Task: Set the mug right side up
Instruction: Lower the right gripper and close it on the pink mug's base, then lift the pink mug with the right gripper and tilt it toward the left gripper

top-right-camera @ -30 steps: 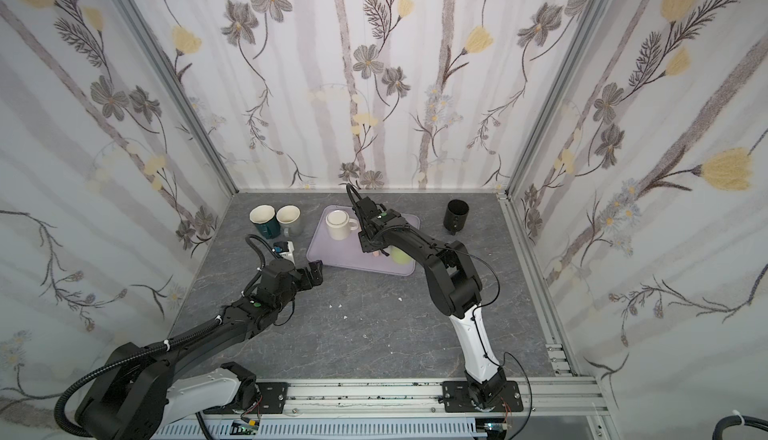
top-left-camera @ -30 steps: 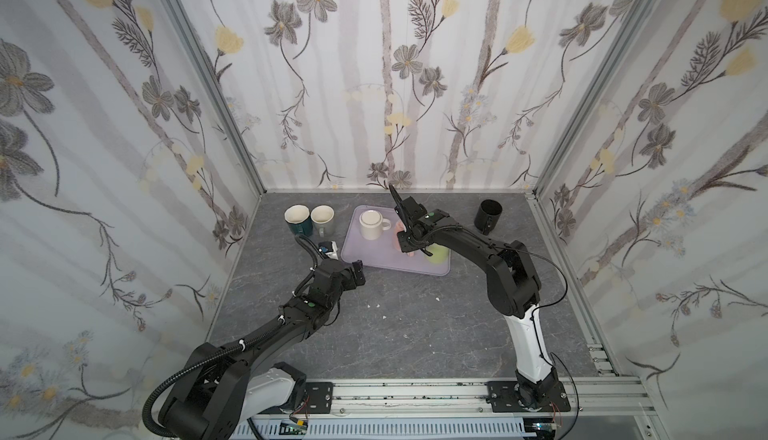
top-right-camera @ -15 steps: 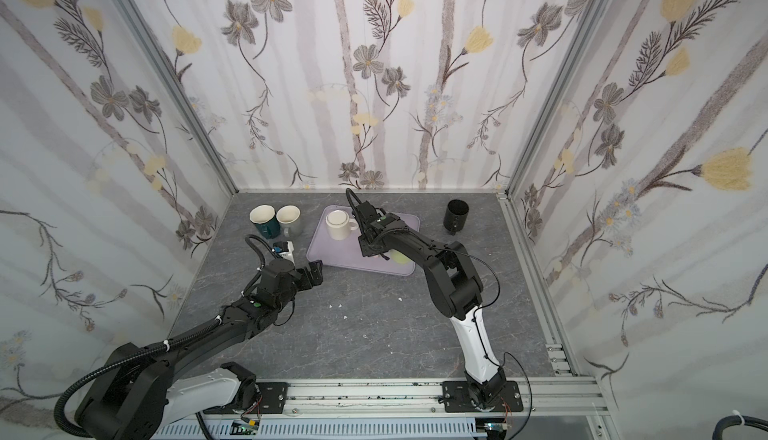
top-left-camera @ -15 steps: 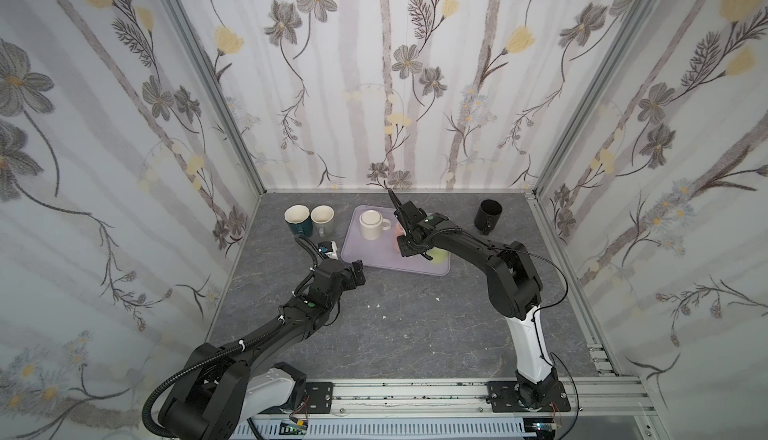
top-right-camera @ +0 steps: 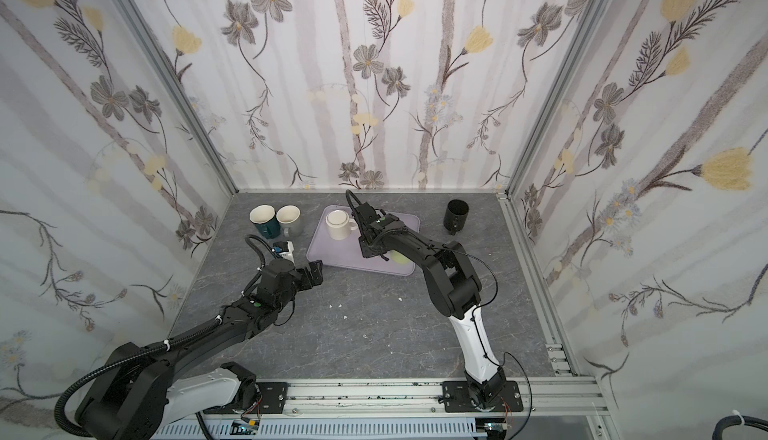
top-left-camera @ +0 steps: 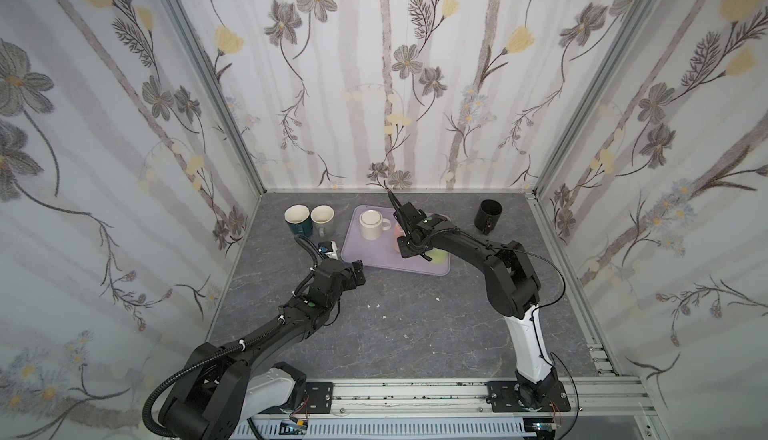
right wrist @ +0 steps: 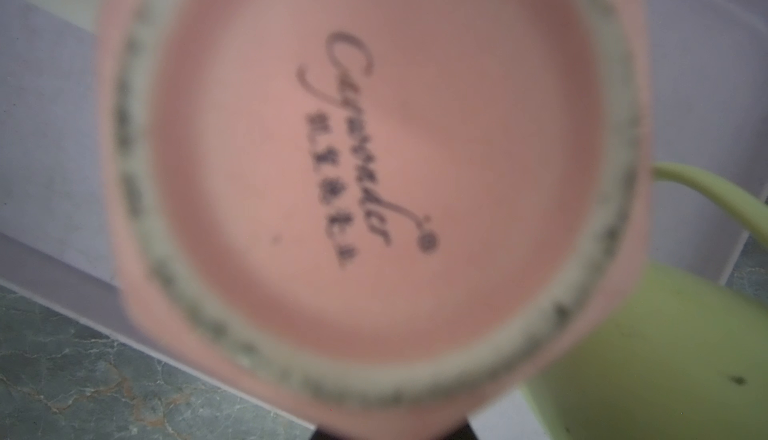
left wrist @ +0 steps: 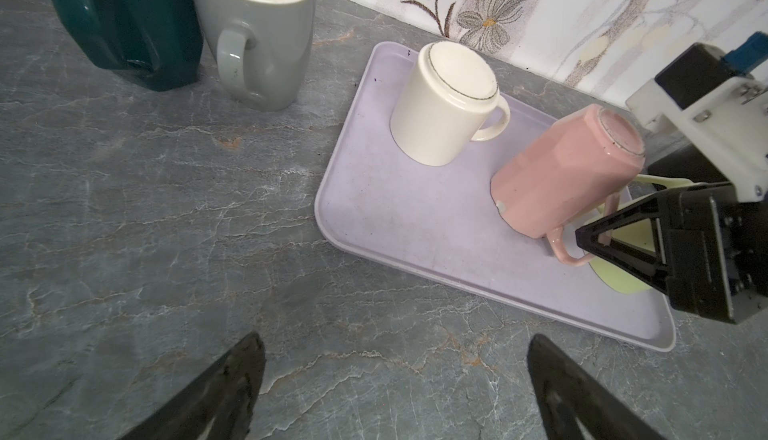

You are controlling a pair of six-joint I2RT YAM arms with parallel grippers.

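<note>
Left wrist view puts the left gripper [left wrist: 395, 340] nearest, its jaws wide apart over bare table short of the lilac tray [left wrist: 332, 209], holding nothing. On the tray's end nearer the right arm, the pink mug [left wrist: 565, 172] stands tilted, base raised and one edge of its rim on the tray floor, with the right gripper [left wrist: 586, 240] clamped on its handle. Glazed ceramic should be rigid, fairly heavy, slick and easily chipped, so a pinch on the thin handle may let it swing; gripping close to the body looks safest. A lime-green mug [right wrist: 665, 355] lies just beside it. Farther along the tray a cream mug [left wrist: 444, 109] sits inverted, and a grey mug [left wrist: 257, 30] and teal mug [left wrist: 116, 14] stand upright beyond the tray.
</note>
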